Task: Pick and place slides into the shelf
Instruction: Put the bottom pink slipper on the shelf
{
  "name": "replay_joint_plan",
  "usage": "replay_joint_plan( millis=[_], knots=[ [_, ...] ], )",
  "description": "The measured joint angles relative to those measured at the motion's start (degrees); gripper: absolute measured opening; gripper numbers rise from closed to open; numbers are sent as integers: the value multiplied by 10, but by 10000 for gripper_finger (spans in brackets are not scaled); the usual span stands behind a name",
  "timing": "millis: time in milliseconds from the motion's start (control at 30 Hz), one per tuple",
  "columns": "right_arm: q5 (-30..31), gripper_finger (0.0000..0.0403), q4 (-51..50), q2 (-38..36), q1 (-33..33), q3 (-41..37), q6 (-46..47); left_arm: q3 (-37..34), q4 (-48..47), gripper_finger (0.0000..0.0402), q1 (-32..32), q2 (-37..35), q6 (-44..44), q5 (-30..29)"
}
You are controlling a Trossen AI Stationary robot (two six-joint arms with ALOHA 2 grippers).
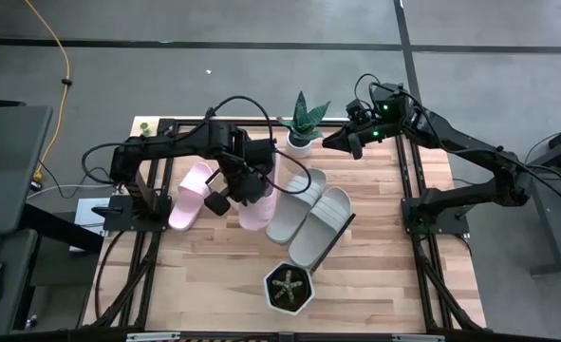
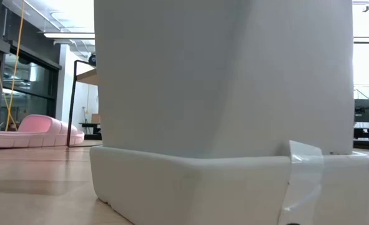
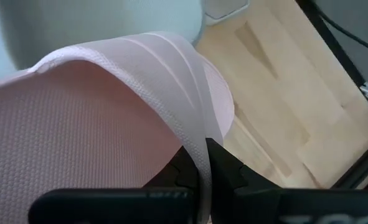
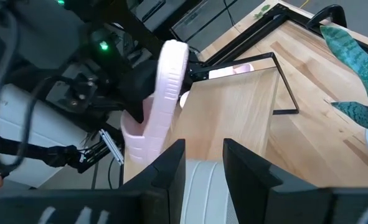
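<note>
Ribbed pink slide [image 3: 109, 112] strap pinched in left claw [image 3: 202, 168]; right claw [image 4: 203, 163] apart over pale wood surface [image 1: 384, 275].

looks like a robotics lab: butcher-block table [image 1: 375, 275] on a black frame, grey floor, glass partitions, ceiling strip lights [image 2: 68, 35].

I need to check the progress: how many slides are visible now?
4. One pink slide lies on the table, left of the shelf, a second pink slide is in the left gripper, two grey slides lie to the right.
</note>
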Motion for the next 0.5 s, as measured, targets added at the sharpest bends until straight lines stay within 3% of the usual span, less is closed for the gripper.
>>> replay_joint_plan(
  millis=[500],
  knots=[
    [3,99,-1,0,0,0,5,-21,0,3,27,1,3,-1]
  ],
)
